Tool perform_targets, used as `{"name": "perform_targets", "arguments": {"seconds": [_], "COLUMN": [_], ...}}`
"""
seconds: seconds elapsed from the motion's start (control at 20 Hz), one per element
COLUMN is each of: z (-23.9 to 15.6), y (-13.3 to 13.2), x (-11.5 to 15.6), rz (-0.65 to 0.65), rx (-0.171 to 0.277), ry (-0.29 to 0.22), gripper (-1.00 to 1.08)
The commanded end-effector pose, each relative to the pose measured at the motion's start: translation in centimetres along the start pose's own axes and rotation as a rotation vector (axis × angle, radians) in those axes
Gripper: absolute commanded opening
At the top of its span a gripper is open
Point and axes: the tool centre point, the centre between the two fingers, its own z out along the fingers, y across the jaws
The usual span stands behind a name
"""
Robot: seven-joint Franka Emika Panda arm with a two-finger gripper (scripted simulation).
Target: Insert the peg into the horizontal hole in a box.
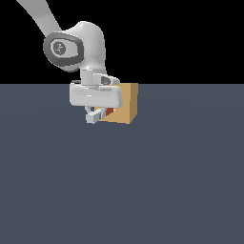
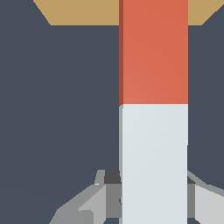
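Peg (image 2: 154,109) clamped by its pale half in the hand (image 2: 154,197), fingers (image 2: 103,199) pressed against both sides, orange-red half leading toward the box (image 2: 78,12). Held level just above the table (image 1: 143,181), right beside the box face in the exterior view, where only a sliver of orange shows past the hand (image 1: 94,116) against the tan block (image 1: 127,102). Hole not visible in either view: hidden behind the hand from outside, cut off by the frame edge at the wrist, so cannot tell whether the tip sits at the mouth or already inside. Judged to be at the final approach or first stretch of insertion. To do it well: keep the grip firm on the grey half so the bar cannot pivot; hold the long axis square to the face, with no yaw or droop at the tip; match tip height and sideways position to the opening before pushing; advance slowly in a straight line along the peg's own axis. On any resistance, best to ease back slightly and re-centre rather than force, since a snagged corner could shove the box along the table or twist the bar in the fingers.
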Motion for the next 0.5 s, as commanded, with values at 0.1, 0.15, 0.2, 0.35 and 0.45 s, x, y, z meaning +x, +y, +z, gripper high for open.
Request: {"name": "perform_targets", "arguments": {"seconds": [0.1, 0.15, 0.2, 0.35, 0.45], "z": [0.0, 0.0, 0.0, 0.0, 0.0], "y": [0.0, 0.0, 0.0, 0.0, 0.0], "x": [0.0, 0.0, 0.1, 0.9, 1.7], "rz": [0.000, 0.000, 0.000, 0.000, 0.000], "rx": [0.000, 0.000, 0.000, 0.000, 0.000], "ry": [0.000, 0.000, 0.000, 0.000, 0.000], "gripper": [-1.00, -1.00, -1.00, -1.00, -1.00]}}
